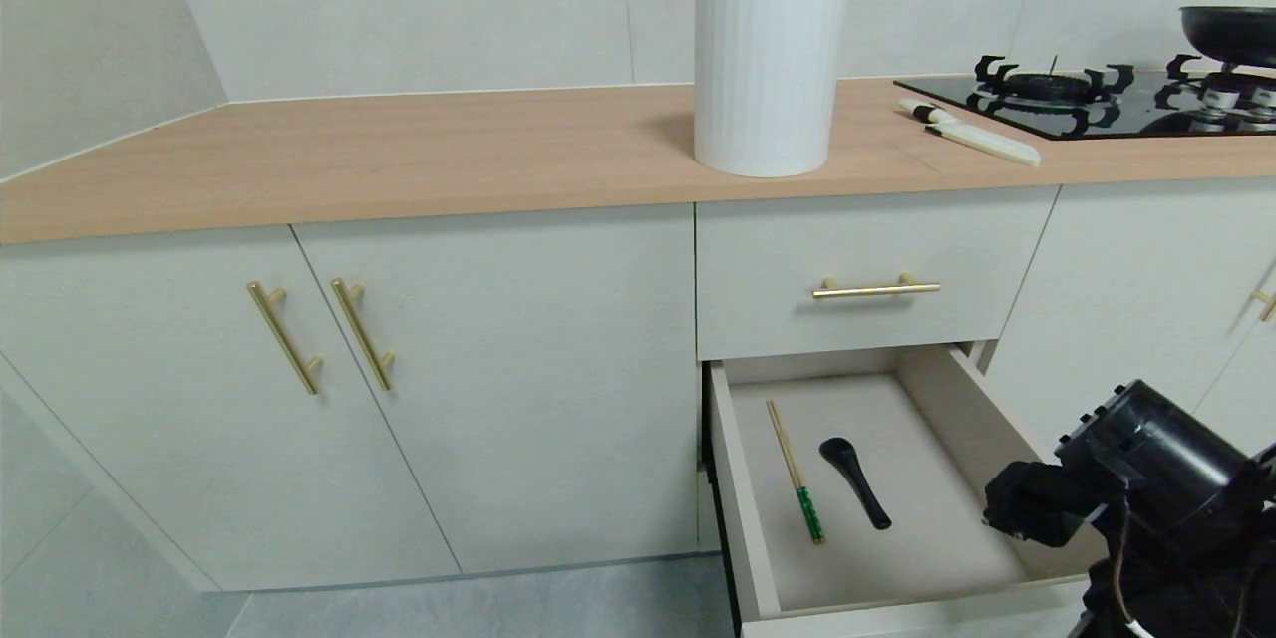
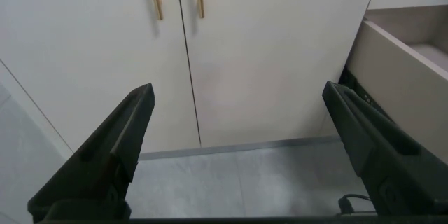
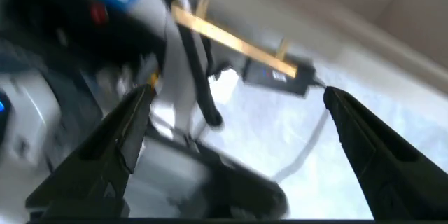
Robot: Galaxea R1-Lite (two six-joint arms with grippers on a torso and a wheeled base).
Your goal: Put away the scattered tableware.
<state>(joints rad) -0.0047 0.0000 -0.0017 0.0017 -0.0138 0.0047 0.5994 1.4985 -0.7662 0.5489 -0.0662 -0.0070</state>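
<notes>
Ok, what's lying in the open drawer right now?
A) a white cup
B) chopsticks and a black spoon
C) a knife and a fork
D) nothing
B: the head view shows chopsticks and a black spoon lying side by side, not touching, on the floor of the open drawer.

Drawer opening: we saw the drawer [image 1: 735, 498] pulled out, open from above.
Drawer floor: chopsticks [image 1: 795, 472] and spoon [image 1: 857, 486] lay left-centre; we saw bare liner [image 1: 937, 518] on their right.
</notes>
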